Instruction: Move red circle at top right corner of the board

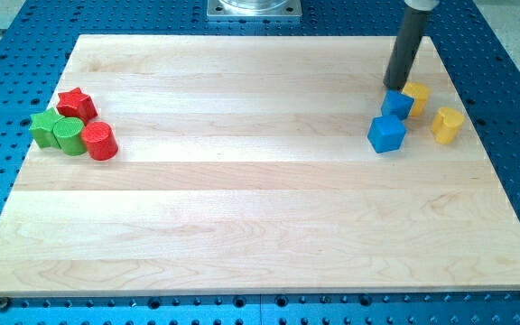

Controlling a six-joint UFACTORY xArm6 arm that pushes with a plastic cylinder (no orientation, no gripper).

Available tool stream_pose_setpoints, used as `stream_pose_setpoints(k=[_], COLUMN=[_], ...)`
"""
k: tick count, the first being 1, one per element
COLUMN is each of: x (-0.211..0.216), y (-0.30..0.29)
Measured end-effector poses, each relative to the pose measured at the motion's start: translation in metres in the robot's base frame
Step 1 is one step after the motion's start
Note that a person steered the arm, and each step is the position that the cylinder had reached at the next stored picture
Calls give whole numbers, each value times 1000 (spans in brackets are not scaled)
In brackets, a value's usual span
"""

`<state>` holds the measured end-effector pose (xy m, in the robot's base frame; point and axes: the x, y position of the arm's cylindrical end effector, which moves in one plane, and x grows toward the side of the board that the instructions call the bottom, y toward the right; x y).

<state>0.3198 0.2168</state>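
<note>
The red circle (100,141), a short red cylinder, stands near the left edge of the wooden board (242,199). It touches a green cylinder (69,136) on its left. A red star (77,104) and a green star-like block (45,127) sit close by in the same cluster. My tip (393,87) is far off at the view's upper right, just above the upper blue triangular block and left of a yellow block (415,96).
A blue cube (386,134) lies below the triangular block. A yellow heart-like block (447,125) sits at the far right. A blue perforated table (513,54) surrounds the board. A metal mount (255,9) is at the top centre.
</note>
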Motion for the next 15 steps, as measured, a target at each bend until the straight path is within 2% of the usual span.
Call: stream_pose_setpoints(k=[1, 2, 3, 4, 5, 6, 7, 8, 9, 10, 12, 13, 14, 15], x=[36, 27, 35, 114, 233, 211, 222, 206, 195, 172, 114, 63, 47, 7], y=[-9, -64, -146, -254, -367, -427, -441, -490, -506, -503, -371, -368, -408, -395])
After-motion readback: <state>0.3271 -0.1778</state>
